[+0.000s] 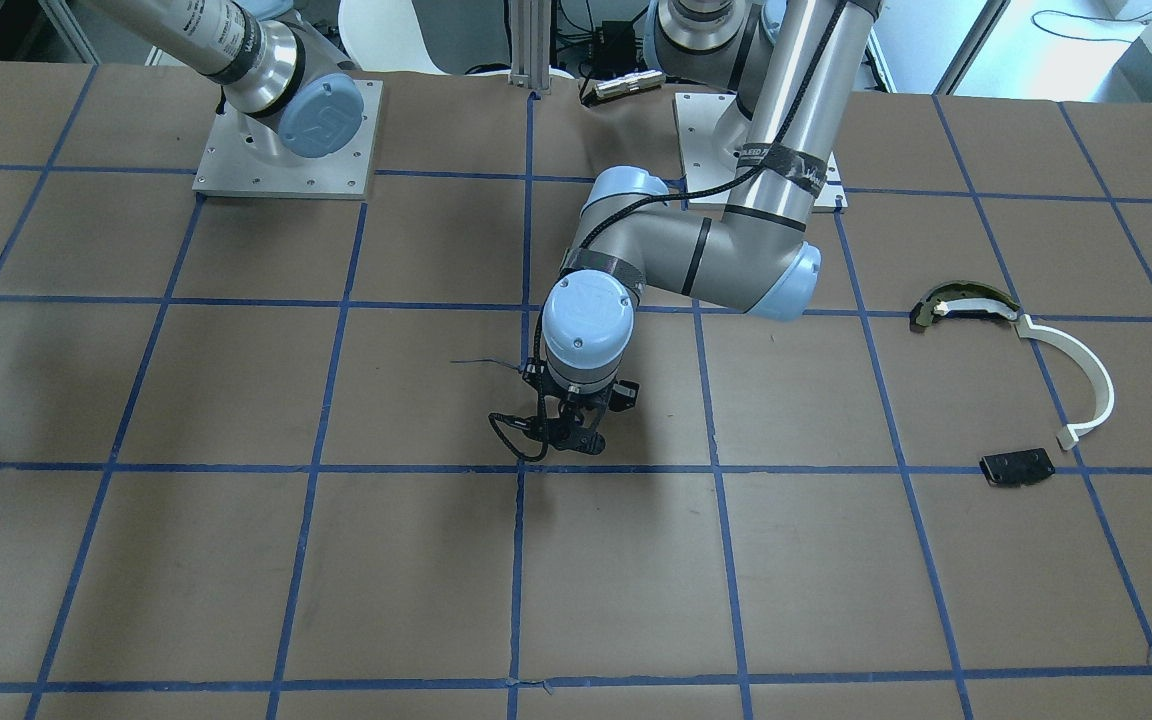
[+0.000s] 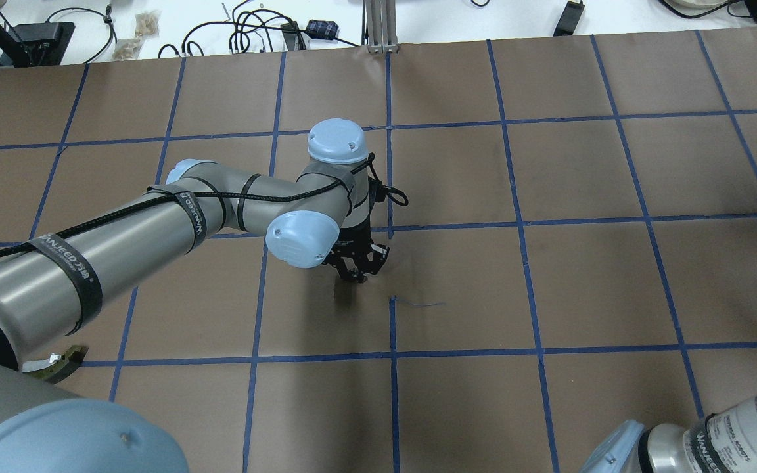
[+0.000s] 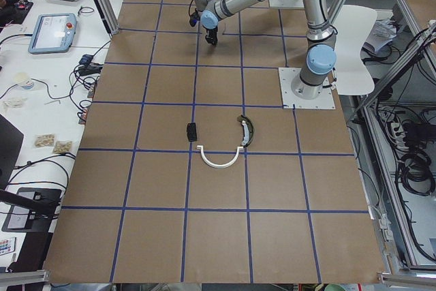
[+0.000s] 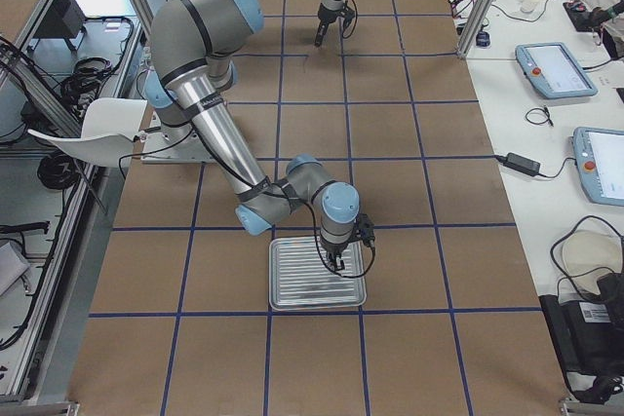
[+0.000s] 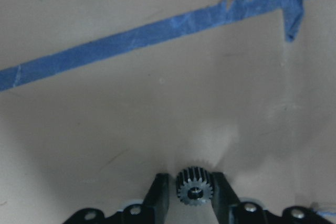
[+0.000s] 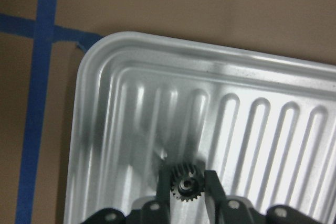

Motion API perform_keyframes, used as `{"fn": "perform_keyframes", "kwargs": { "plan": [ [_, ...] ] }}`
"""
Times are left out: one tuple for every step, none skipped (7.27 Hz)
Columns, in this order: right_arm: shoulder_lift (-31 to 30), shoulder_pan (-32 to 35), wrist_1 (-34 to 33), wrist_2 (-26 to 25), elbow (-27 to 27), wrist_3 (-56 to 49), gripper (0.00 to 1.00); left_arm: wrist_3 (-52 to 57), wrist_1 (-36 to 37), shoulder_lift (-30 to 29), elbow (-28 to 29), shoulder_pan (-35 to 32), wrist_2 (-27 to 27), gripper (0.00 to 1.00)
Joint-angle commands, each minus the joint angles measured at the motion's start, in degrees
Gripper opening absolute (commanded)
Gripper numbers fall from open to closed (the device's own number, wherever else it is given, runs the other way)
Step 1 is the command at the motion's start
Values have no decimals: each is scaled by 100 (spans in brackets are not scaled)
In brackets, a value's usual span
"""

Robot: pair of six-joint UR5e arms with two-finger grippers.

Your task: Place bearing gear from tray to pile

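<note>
My left gripper (image 5: 191,182) is shut on a small dark bearing gear (image 5: 193,186) and holds it above the brown table near a blue tape line; it also shows in the overhead view (image 2: 354,272). The pile lies well apart from it: a white arc strip (image 1: 1086,375), a dark-and-yellowish curved piece (image 1: 956,303) and a flat black block (image 1: 1016,467). My right gripper (image 6: 185,181) is shut on a second bearing gear (image 6: 184,184) low over the ribbed metal tray (image 6: 105,45), near one corner. The tray (image 4: 302,289) shows in the exterior right view.
Blue tape lines divide the brown table into squares. A loose strand of blue tape (image 2: 418,303) lies near my left gripper. Arm base plates (image 1: 286,140) stand at the robot's side. Cables and tablets (image 4: 556,70) lie past the far table edge.
</note>
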Motion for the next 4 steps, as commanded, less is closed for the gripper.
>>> {"fn": "perform_keyframes", "kwargs": {
  "plan": [
    [-66, 0, 66, -19, -6, -22, 22, -211, 22, -21, 63, 2, -7, 0],
    [-171, 17, 101, -10, 20, 5, 13, -202, 74, 57, 99, 20, 2, 0],
    [-528, 96, 432, 51, 64, 118, 10, -193, 110, 145, 151, 98, 280, 0],
    [-976, 480, 1053, 347, 99, 876, 9, -176, 23, 172, 352, 334, 579, 0]
  ]
}}
